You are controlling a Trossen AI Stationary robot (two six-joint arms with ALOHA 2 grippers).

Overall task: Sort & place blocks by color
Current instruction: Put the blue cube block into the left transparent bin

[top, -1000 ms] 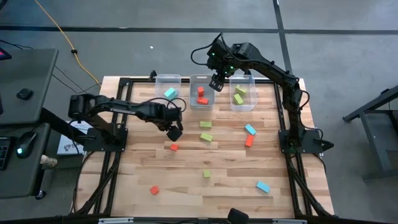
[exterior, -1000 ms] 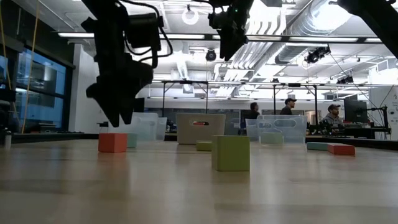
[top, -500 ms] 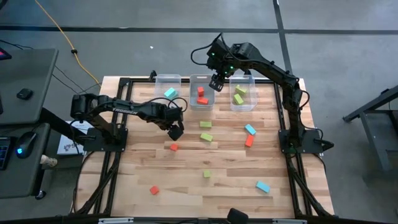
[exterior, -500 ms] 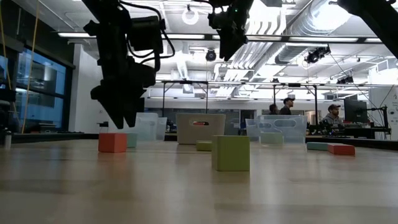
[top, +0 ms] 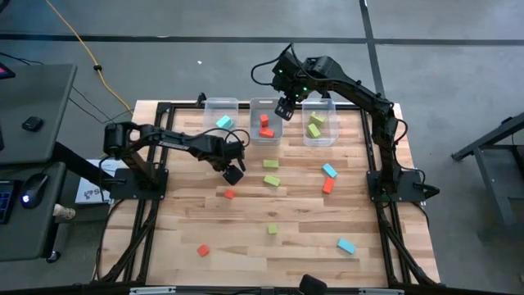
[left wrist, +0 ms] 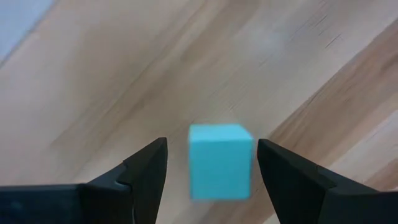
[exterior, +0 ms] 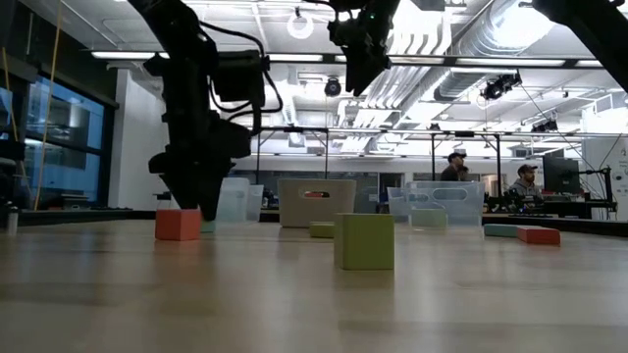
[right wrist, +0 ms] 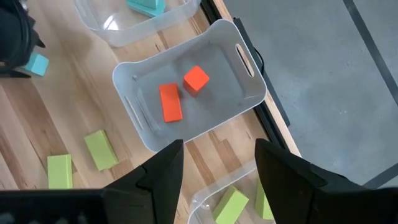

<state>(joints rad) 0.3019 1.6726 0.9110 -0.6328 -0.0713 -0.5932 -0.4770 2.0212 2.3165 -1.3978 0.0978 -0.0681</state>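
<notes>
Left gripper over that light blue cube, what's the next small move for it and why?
Probably lower straight down and close. The left gripper is open, and the light blue cube sits on the table squarely between its fingers without touching them. The low view shows the fingertips close to the surface, so a short descent should do.

The left gripper (top: 233, 174) hangs low over the worktop (top: 246, 229), its open jaws flanking a light blue cube (left wrist: 221, 160) with a gap each side. Bare wood surrounds that cube. A red-orange block (top: 229, 194) lies near. The right gripper (top: 284, 111) is high above the middle bin (right wrist: 186, 99), clear of its rim.
</notes>
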